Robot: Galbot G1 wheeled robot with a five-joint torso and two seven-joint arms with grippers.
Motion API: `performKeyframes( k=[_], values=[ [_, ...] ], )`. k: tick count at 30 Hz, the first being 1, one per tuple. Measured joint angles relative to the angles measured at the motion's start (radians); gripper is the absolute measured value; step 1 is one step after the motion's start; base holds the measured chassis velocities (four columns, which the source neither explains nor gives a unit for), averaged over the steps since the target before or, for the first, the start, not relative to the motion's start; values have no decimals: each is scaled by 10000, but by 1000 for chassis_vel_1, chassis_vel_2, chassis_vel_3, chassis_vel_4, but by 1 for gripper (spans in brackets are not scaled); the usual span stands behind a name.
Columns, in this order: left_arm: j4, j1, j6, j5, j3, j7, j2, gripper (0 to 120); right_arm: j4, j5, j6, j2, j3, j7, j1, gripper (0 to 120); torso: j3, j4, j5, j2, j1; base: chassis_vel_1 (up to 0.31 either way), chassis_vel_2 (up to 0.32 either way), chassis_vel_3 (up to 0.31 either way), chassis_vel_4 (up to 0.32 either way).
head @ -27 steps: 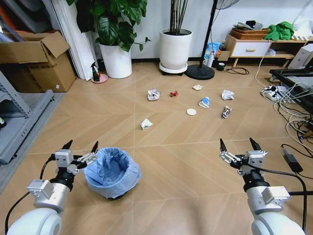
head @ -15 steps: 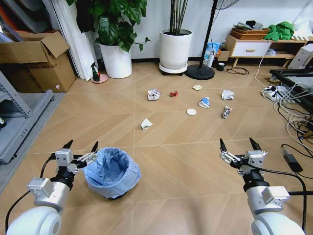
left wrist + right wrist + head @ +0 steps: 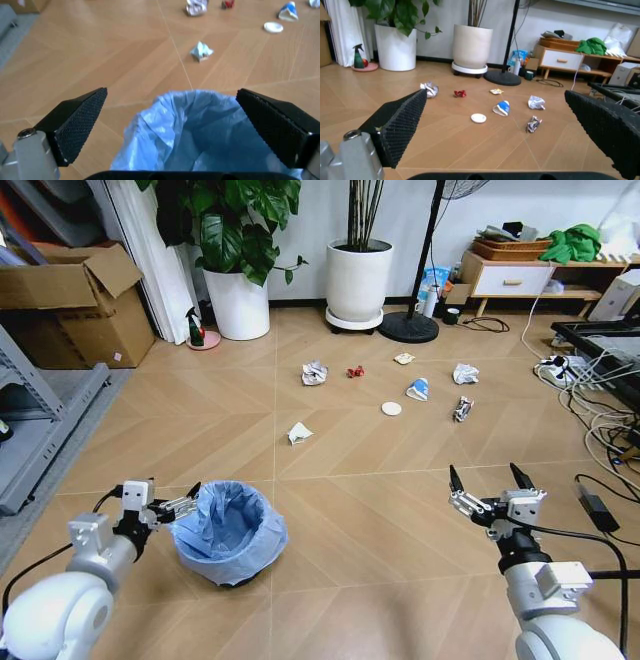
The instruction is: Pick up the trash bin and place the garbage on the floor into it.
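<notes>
The left end effector is held wide apart just beside the left rim of the trash bin, which stands on the floor close in front of the robot. In the left wrist view the fingertips are seen spread on either side of the bag's near edge. For a sound pick-up, one finger is best passed inside the rim and one outside, so that the wall is pinched and not merely the loose blue liner. Nothing is seen inside the bin, though its bottom is poorly shown. The garbage is scattered well beyond, toward the planters. The right end effector is held wide open over bare parquet, idle.
</notes>
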Motion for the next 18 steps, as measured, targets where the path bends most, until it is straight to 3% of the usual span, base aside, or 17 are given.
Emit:
performKeyframes(
  k=[18],
  values=[
    [1993, -1403, 807, -459, 1273, 1, 732, 100, -59, 10, 1, 2, 59, 39, -129, 100, 0, 0, 0, 0, 0, 0, 0, 0, 0]
  ],
)
